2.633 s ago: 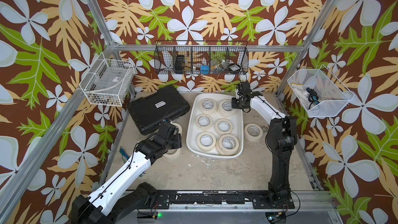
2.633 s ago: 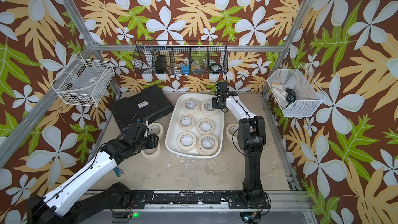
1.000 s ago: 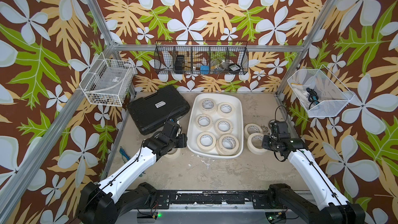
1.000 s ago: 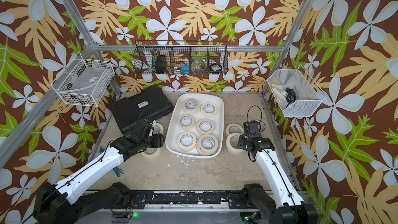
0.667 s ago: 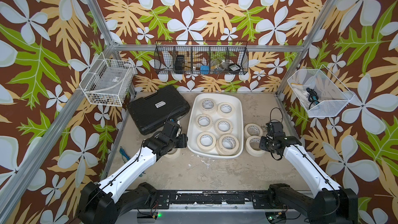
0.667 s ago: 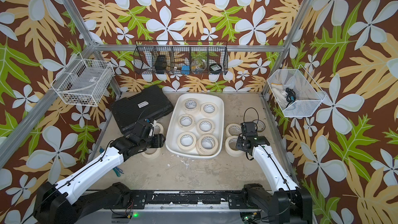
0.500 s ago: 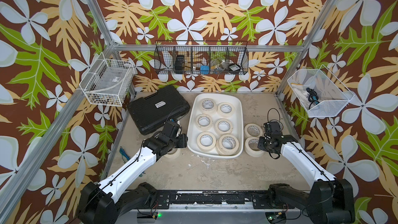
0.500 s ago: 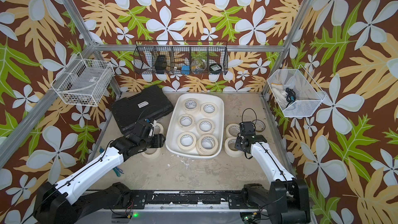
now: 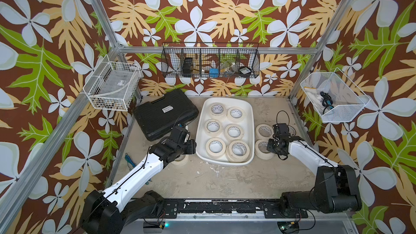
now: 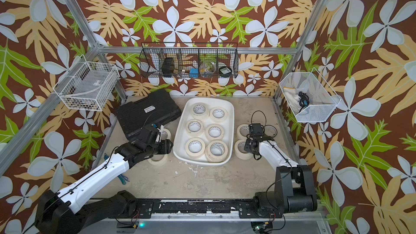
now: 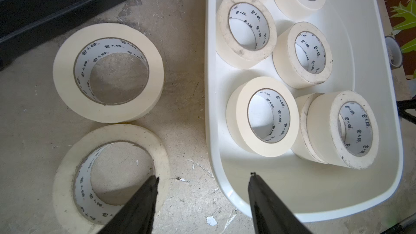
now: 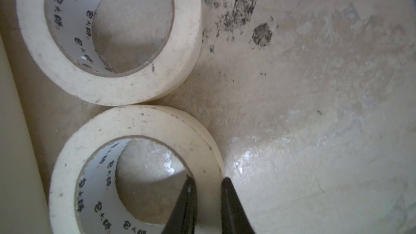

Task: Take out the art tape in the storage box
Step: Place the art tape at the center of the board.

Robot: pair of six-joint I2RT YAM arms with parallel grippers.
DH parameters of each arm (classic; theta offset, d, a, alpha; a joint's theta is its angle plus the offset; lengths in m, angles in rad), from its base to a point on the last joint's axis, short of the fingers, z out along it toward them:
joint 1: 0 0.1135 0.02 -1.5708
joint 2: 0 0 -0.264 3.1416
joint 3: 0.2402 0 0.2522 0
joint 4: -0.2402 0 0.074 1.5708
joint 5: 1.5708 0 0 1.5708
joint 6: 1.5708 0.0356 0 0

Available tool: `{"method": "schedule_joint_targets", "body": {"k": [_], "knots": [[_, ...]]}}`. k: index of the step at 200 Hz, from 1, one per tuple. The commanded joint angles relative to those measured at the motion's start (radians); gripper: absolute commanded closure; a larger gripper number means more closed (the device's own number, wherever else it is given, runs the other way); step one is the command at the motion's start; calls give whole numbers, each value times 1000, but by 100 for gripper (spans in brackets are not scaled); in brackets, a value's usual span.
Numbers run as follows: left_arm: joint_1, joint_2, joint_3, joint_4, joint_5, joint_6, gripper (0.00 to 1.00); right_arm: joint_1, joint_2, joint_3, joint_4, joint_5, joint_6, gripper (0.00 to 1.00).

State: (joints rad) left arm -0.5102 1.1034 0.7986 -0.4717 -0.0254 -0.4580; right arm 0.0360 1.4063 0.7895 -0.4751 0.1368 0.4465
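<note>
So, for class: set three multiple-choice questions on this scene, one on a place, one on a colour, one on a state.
1. The hard case sits where, relative to the storage box? A inside B robot's left of it C robot's right of it
2. The case's colour? A black B white C green
3. The left gripper is: A shut on a roll B open, empty C shut on the rim
B: it lies left of the box. A: ribbed black shell. B: jaws spread, nothing between.
</note>
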Motion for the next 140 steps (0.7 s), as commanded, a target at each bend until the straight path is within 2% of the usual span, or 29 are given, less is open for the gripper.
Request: {"method": "schedule_joint_targets", "body": {"k": [1,39,67,140], "knots": [[2,1,10,7,-3,13,32,-17,41,44,65,22,-3,96],[2,0,15,1,-10,16,32,-60,147,145,67,6,-31,97],[2,-2,16,-6,-14,13,32,-69,162,172,52,-18,-48,96],[2,10,19,-2,-5,7,32,-71,131,54,81,-36,-42,90]]}}
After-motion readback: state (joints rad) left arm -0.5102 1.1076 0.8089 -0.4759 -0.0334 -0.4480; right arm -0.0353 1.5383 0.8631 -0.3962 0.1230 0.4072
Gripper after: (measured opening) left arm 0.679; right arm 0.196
